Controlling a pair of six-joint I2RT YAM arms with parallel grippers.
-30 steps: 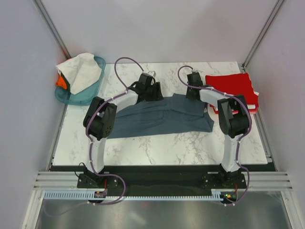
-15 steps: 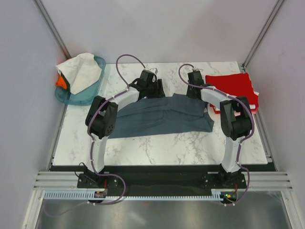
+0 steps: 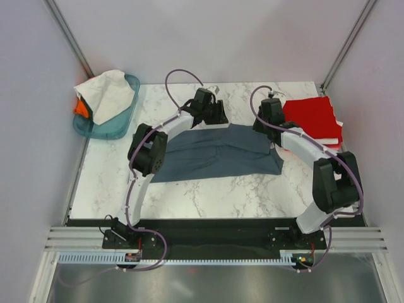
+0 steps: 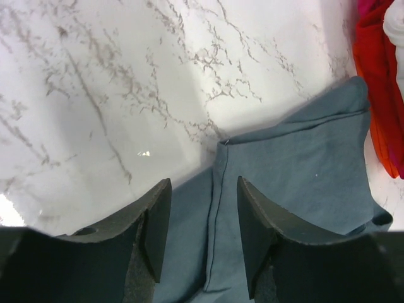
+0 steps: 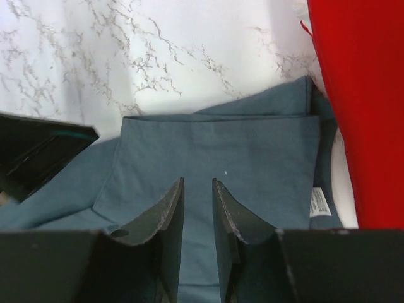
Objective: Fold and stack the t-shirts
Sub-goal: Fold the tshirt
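Note:
A slate blue-grey t-shirt [image 3: 214, 154] lies partly folded across the middle of the marble table [image 3: 208, 189]. My left gripper [image 3: 211, 117] hovers at the shirt's far edge, a little right of centre. In the left wrist view it [image 4: 203, 233] stands open over a seam of the blue cloth [image 4: 297, 170], with nothing pinched. My right gripper [image 3: 268, 123] is at the shirt's far right corner. Its jaws [image 5: 197, 183] are narrowly open above a flat folded panel [image 5: 221, 151]. A folded red t-shirt [image 3: 312, 117] lies at the right.
A teal basket [image 3: 104, 129] at the far left corner holds a white t-shirt [image 3: 107, 95] and an orange one [image 3: 80, 108]. The red shirt [image 5: 360, 95] lies right beside the blue one's corner, where a white label [image 5: 319, 202] shows. Grey walls enclose the table.
Both grippers have shifted a little to the right along the blue shirt's far edge, and the arms' elbows have swung right. The shirt lies as before.

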